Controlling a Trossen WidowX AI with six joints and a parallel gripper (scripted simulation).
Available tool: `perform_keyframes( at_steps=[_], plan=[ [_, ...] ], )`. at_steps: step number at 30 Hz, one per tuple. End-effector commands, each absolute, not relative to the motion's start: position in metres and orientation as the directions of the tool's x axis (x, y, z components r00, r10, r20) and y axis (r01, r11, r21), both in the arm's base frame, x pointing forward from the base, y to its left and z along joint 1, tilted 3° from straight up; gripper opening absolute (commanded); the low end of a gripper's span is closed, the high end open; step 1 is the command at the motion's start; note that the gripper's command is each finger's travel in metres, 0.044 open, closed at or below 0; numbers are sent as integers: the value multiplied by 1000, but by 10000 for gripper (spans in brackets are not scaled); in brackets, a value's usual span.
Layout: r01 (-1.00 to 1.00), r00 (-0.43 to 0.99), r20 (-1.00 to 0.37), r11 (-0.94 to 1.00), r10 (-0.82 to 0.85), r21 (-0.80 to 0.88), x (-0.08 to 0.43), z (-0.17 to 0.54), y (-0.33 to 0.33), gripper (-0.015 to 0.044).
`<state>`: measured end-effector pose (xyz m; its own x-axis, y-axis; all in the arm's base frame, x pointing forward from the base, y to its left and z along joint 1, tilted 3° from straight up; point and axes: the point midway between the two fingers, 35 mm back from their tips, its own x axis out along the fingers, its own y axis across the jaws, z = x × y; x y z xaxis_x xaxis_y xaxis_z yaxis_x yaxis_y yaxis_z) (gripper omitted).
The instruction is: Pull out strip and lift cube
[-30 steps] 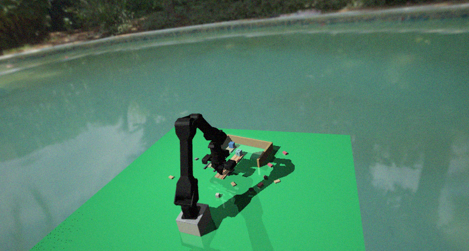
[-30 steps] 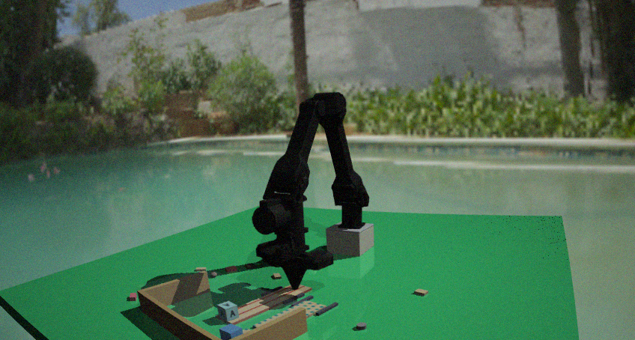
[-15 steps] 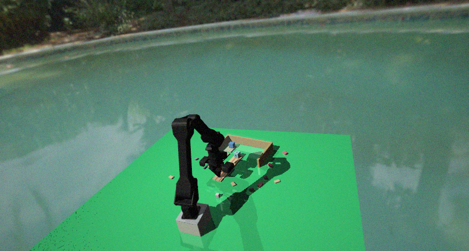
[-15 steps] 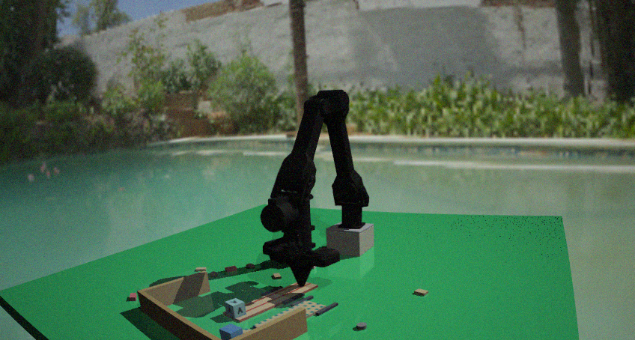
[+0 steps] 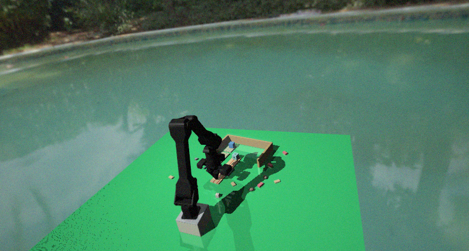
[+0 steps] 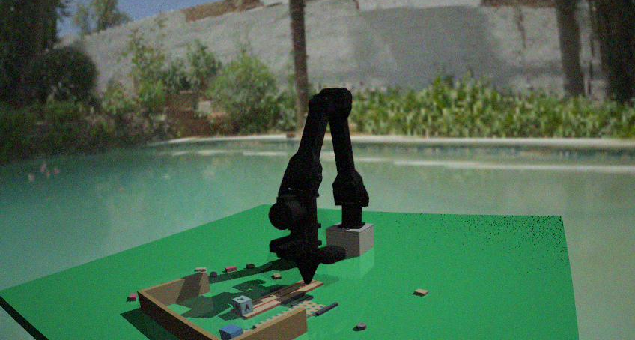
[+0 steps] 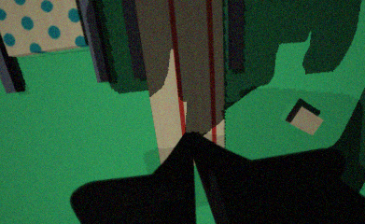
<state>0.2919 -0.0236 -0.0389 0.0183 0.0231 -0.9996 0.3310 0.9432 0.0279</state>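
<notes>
The striped strip (image 5: 215, 181) (image 6: 257, 311) (image 7: 166, 121), pale with red lines, lies flat and carries the pale blue labelled cube (image 5: 235, 156) (image 6: 242, 305) near its far end. The letter A shows on the cube in the exterior view. My gripper (image 5: 217, 177) (image 6: 308, 282) (image 7: 189, 137) is shut and empty, its tips pointing down on or just above the strip's near end. The dotted strip (image 6: 313, 308) (image 7: 39, 33) lies beside it, with a plain blue cube (image 5: 231, 145) (image 6: 231, 331) at its far end. The fingers hide part of the striped strip's near end in the wrist view.
Dark rails (image 6: 327, 308) (image 7: 95, 47) flank the strips. A low wooden wall (image 5: 250, 142) (image 6: 275, 326) stands around their far ends. Several small loose pieces lie about, among them a tan block (image 5: 233, 183) (image 7: 306, 120) near the striped strip and a red one (image 5: 260, 184) (image 6: 230, 269).
</notes>
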Motion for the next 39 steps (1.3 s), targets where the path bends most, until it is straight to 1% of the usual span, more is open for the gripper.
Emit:
perform_keyframes(
  at_steps=[1, 39],
  plan=[
    [332, -17, -999, 943, 29, 21, 276, -46, -19, 0],
    [332, -21, -999, 943, 30, 21, 230, -45, -2, 0]
  ],
)
